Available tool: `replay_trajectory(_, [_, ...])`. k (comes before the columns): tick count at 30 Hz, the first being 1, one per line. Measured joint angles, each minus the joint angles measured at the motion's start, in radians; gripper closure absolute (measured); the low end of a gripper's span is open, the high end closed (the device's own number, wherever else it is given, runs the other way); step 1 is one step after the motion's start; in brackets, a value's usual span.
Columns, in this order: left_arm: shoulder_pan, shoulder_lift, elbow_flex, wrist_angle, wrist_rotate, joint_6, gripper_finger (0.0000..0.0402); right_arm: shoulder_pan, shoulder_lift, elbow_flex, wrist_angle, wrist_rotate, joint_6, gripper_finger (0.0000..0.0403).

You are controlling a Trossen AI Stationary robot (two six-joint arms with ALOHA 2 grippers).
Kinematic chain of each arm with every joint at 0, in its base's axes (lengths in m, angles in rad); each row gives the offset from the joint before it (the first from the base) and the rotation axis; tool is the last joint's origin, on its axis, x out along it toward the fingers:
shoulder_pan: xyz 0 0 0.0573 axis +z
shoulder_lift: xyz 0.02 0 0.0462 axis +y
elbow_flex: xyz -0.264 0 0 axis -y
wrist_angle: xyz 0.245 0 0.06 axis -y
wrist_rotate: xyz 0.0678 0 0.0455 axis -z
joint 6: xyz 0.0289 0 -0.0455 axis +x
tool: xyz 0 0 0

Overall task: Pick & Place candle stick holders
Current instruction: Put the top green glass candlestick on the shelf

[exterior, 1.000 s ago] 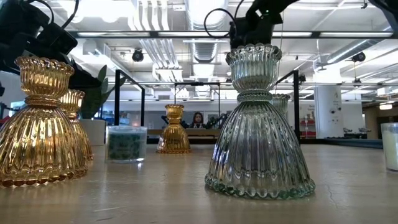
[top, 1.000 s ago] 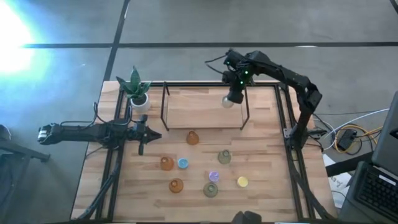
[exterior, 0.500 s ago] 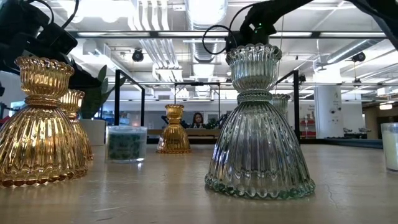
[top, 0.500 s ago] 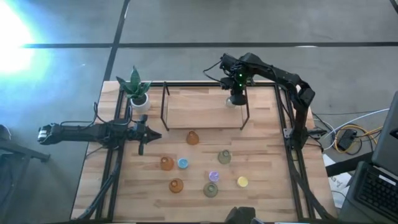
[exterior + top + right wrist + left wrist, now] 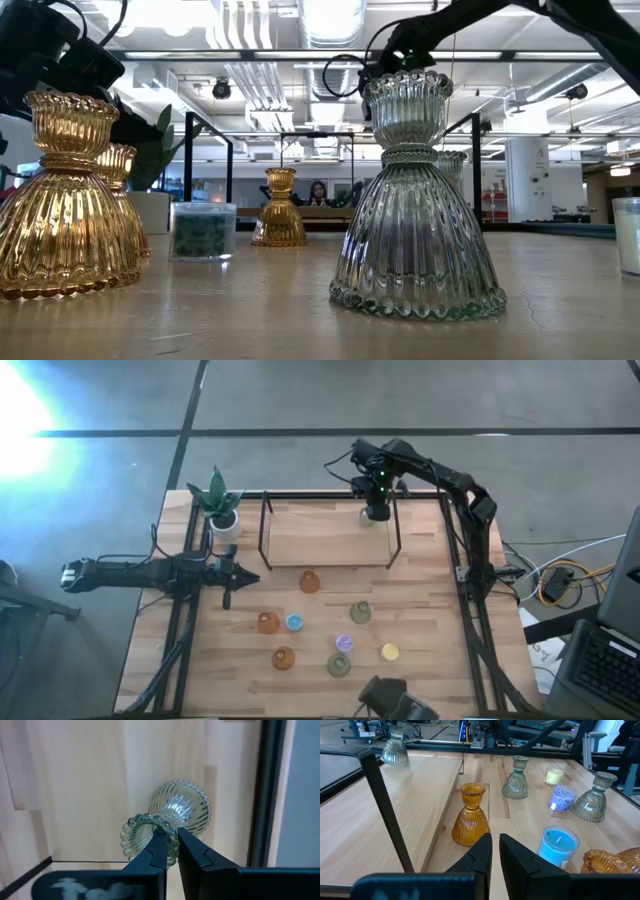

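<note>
**One green holder gripped at the rack's far right corner**

One clear-green holder was clamped by its beaded rim in the right gripper, whose fingers pinched the rim wall. It sat on the raised wooden platform inside the black frame. In the right wrist view its long axis ran from the wide ribbed base up to the cup, roughly upright; whether the base rested fully on the wood could not be told.

The left gripper waited at the table's left edge, jaws nearly closed on nothing. Ahead of it an amber holder stood upright, cup uppermost. Two more green holders were also upright. A blue candle filled its small glass, with a purple one and a yellow one near it. A potted plant stood at the far left corner.
</note>
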Motion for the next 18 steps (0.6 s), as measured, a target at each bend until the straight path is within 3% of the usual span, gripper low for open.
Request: replay_trajectory(18, [0.0,0.0,0.0,-0.001,-0.001,0.0,0.0362,-0.012,-0.006,-0.033,-0.016,-0.059,0.022,0.038])
